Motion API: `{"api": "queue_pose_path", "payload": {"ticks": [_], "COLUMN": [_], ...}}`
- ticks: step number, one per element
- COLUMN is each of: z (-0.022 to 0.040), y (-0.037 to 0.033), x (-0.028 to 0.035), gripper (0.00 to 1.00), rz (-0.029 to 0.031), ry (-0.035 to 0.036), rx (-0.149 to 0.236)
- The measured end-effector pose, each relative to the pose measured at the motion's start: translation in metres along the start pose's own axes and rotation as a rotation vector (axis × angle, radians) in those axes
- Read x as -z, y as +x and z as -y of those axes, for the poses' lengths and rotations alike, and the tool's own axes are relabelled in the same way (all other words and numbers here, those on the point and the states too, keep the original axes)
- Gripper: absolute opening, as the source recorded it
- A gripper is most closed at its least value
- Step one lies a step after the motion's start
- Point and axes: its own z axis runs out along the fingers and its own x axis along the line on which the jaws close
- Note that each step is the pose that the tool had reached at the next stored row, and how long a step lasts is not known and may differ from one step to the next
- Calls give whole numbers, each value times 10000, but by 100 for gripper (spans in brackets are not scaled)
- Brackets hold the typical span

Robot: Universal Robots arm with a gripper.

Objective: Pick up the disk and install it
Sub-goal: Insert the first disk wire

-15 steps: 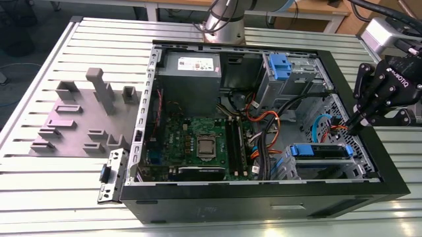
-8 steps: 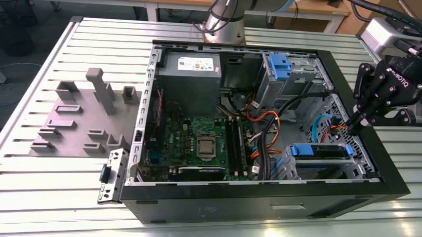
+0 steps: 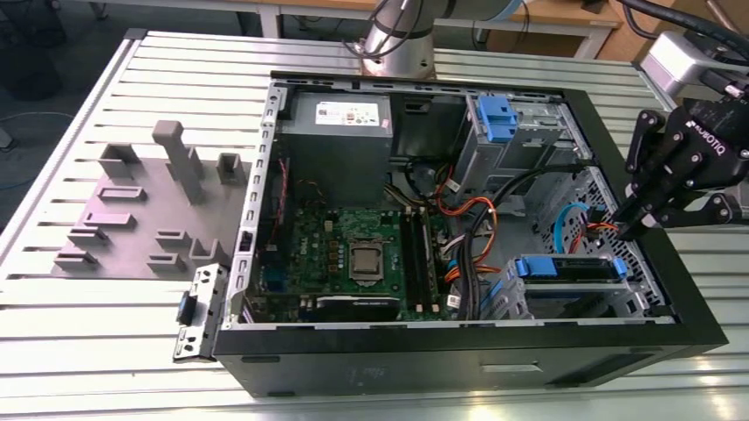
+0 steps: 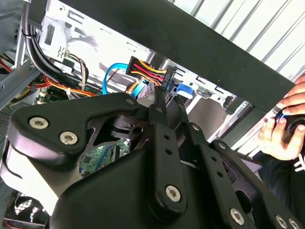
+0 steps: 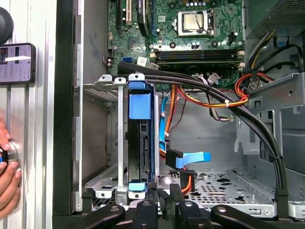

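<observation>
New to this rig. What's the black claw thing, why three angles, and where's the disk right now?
The black claw is the gripper on a robot arm, hanging over the open computer case at the exterior view's right. One camera watches from outside; two ride at the wrist and look past the fingers into the case. The disk, in its blue bracket, already sits on edge in the metal drive cage, as the first wrist view shows. A person's hand rests beside the case. The gripper holds a black cable connector.
</observation>
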Motion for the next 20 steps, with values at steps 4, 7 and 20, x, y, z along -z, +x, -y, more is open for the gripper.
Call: {"api": "queue_pose_path", "payload": {"ticks": [4,7,20], "z": [0,0,5], "y": [0,0,-22], "x": [0,1,-26], "gripper": [25,25,25], "rz": [-47,-161,-310], "ry": [2,6,18], "rx": [-3,-10,63]}}
